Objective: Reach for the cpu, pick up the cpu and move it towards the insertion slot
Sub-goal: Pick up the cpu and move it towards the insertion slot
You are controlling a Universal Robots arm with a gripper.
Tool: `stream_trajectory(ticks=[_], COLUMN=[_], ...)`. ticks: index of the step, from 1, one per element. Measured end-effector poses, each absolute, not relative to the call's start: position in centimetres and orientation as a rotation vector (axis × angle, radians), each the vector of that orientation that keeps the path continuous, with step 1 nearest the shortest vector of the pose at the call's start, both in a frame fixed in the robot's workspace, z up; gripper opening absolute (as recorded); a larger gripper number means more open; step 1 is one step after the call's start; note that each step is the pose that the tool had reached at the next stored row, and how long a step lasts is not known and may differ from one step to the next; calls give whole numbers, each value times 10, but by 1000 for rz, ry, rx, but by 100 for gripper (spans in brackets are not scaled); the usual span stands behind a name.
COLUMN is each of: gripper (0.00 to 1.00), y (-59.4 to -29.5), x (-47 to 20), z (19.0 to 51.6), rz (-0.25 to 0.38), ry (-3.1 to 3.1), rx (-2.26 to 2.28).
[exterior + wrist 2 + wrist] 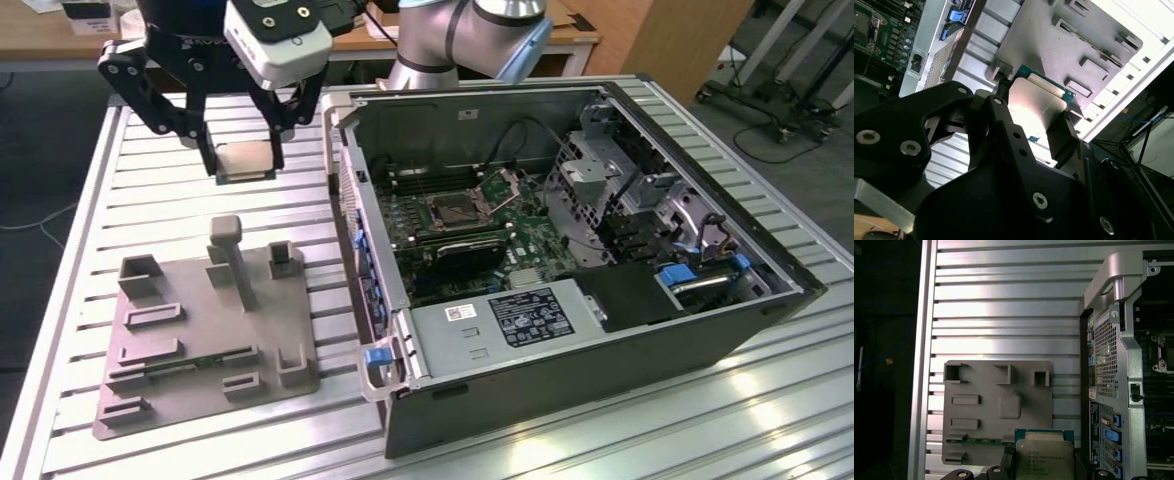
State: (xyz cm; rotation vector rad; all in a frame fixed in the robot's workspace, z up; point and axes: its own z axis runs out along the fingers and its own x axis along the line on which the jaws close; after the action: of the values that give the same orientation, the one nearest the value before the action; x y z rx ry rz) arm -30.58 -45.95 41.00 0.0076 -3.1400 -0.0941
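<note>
My gripper (pixel 247 165) is shut on the cpu (pixel 248 158), a flat square chip with a silvery top. It hangs in the air above the slatted table, towards the exterior view's left of the open computer case. In both wrist views the cpu (pixel 1036 105) (pixel 1045 457) sits between the black fingers (pixel 1061 137). The insertion slot (pixel 454 208), a shiny square socket with its hinged plate (pixel 505 185) raised, lies on the motherboard inside the case. It sits well off to the exterior view's right of the gripper and lower. Part of the socket (pixel 1164 352) shows in the first wrist view.
A grey plastic tray (pixel 200 330) (pixel 979 405) with raised blocks lies on the slatted table (pixel 147 210) below the gripper. The case wall (pixel 350 200) stands between the gripper and the motherboard. A drive cage (pixel 607 180) and a power supply (pixel 514 320) fill parts of the case.
</note>
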Motion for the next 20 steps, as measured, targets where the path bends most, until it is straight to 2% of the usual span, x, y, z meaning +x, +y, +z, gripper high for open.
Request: stream_trajectory(ticks=[20], gripper=[55], y=[-460], x=[-286], z=[410], rz=[-94], ry=[-3140], rx=[6])
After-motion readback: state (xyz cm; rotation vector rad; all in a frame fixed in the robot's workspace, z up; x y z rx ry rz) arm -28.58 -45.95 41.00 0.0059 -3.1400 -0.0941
